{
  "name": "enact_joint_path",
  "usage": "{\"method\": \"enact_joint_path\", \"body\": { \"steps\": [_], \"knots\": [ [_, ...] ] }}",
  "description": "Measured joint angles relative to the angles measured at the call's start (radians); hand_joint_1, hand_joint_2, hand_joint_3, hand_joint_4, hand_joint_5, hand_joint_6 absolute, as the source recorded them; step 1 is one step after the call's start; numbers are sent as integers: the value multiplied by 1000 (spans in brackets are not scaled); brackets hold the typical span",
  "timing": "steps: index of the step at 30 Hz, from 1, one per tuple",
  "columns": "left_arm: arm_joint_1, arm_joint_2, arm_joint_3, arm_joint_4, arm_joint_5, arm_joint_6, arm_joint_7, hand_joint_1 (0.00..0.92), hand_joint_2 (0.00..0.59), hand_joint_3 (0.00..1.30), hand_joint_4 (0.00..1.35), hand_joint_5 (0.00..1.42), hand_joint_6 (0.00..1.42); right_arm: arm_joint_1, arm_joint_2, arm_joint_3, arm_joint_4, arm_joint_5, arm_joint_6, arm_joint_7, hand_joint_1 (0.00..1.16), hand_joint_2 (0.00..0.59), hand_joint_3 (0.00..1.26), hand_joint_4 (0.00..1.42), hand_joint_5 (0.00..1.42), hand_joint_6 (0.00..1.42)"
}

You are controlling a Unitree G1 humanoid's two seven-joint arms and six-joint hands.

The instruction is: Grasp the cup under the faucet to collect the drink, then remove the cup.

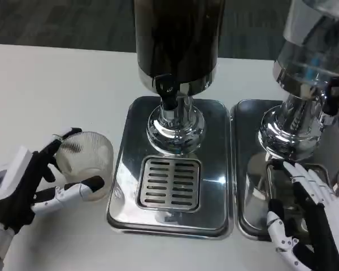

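Observation:
A clear ribbed cup (89,160) stands on the white table just left of the dispenser's steel tray (124,197). My left hand (28,186) wraps it from the left: the fingers (61,142) touch its far rim and the thumb (73,191) lies against its near side. The dark drink dispenser's black faucet (168,93) hangs above the slotted drip grate (169,183), with nothing under it. My right hand (305,217) hovers at the lower right over the second tray, fingers spread and holding nothing.
A second dispenser (305,84) with a chrome base stands on its own steel tray (246,169) at the right, close beside the first. Bare white table stretches to the left and behind the cup.

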Motion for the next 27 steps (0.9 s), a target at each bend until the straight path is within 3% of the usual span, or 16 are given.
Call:
{"method": "enact_joint_path", "body": {
  "steps": [14,27],
  "knots": [
    [-1,-35,0,54,12,-66,88,250,85,573,681,898,1228,-2,-1,0,0,-3,0,12,277,537,178,109,86,95],
    [-1,-39,-4,66,37,-88,146,266,84,609,728,972,1323,-5,-3,-2,-1,5,-9,18,255,558,182,119,97,95]
  ]
}}
